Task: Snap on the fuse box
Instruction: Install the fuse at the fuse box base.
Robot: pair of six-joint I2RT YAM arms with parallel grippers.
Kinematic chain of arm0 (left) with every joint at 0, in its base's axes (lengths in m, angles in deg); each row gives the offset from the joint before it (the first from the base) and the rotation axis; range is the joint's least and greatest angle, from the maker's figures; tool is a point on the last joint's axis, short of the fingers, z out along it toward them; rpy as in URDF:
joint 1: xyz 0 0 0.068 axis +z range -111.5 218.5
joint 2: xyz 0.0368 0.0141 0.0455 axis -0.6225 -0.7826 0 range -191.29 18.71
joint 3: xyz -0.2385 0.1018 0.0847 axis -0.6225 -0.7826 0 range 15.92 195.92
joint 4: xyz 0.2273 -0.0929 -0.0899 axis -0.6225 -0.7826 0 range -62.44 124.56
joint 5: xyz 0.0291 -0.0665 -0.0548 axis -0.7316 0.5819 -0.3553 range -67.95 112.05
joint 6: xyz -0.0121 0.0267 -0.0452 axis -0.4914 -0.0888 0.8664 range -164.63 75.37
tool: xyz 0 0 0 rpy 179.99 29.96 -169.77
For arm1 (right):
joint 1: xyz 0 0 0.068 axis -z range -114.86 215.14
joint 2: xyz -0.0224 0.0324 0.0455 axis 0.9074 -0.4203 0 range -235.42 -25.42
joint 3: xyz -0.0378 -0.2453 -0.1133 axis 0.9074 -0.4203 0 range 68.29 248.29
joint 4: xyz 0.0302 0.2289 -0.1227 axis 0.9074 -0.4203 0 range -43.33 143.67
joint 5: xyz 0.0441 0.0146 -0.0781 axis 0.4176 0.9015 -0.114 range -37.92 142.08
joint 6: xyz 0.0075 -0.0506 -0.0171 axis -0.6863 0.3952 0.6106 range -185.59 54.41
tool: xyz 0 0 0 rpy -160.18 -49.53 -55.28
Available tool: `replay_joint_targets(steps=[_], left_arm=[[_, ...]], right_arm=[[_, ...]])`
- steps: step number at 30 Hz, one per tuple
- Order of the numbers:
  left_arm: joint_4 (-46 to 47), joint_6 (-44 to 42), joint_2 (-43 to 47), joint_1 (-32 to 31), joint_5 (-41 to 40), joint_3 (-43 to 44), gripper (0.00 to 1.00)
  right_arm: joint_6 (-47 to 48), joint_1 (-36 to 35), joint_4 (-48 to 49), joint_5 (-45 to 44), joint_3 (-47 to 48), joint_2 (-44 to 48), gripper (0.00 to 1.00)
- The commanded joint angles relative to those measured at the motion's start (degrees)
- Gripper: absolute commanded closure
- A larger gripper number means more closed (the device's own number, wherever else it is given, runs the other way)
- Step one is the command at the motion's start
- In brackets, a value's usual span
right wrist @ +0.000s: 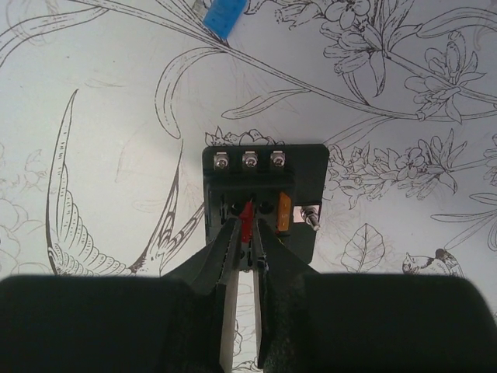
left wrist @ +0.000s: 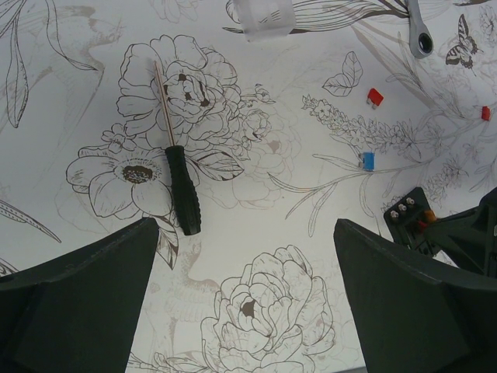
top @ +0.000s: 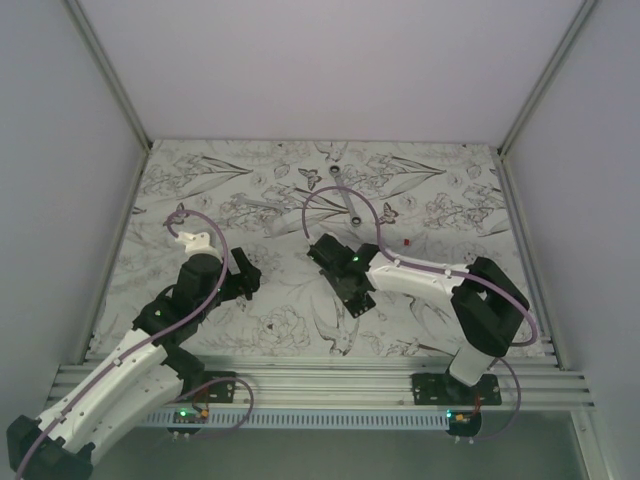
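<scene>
The fuse box [right wrist: 264, 167] is a small black box lying on the flowered table, its top uncovered, with three screws along its far edge and an orange fuse [right wrist: 283, 211] seated in it. My right gripper [right wrist: 247, 233] is shut on a small red fuse [right wrist: 247, 220] and holds it upright at a middle slot of the box. In the top view the right gripper [top: 347, 272] covers the box. A corner of the box shows in the left wrist view [left wrist: 408, 217]. My left gripper [left wrist: 245, 233] is open and empty above the table, left of the box.
A black-handled screwdriver [left wrist: 181, 186] lies ahead of the left gripper. A clear plastic cover [left wrist: 264, 19] and a ratchet wrench head [left wrist: 419, 31] lie farther back. Loose fuses lie about: a blue one [left wrist: 368, 161] and two red ones [left wrist: 375, 96] [left wrist: 485, 113].
</scene>
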Motion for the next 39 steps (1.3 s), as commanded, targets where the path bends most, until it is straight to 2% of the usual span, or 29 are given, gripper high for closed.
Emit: replay_joint_targets(steps=[1,10,25,31,33,39], left_arm=[[-0.9,0.23,0.4,0.45,0.22,0.01,0.0],[-0.88,0.13,0.41,0.5,0.17,0.01,0.0],[-0.91,0.07,1.11,0.45,0.17,-0.12,0.0],[-0.86,0.05,1.36,0.45,0.09,-0.23,0.0],[-0.9,0.05,1.23,0.45,0.07,-0.18,0.0],[-0.87,0.14,1.24,0.45,0.08,-0.17,0.0]], right_arm=[[-0.02,0.49,1.06,0.61,-0.23,-0.73,0.84],[0.13,2.31,0.77,2.59,-0.56,-0.51,0.94],[2.0,13.69,5.68,22.67,-5.73,4.73,0.96],[2.2,14.3,5.88,22.52,-5.82,6.81,0.87],[2.0,13.52,5.55,19.89,-5.66,8.83,0.86],[0.87,9.26,4.53,12.14,-5.29,9.83,0.74]])
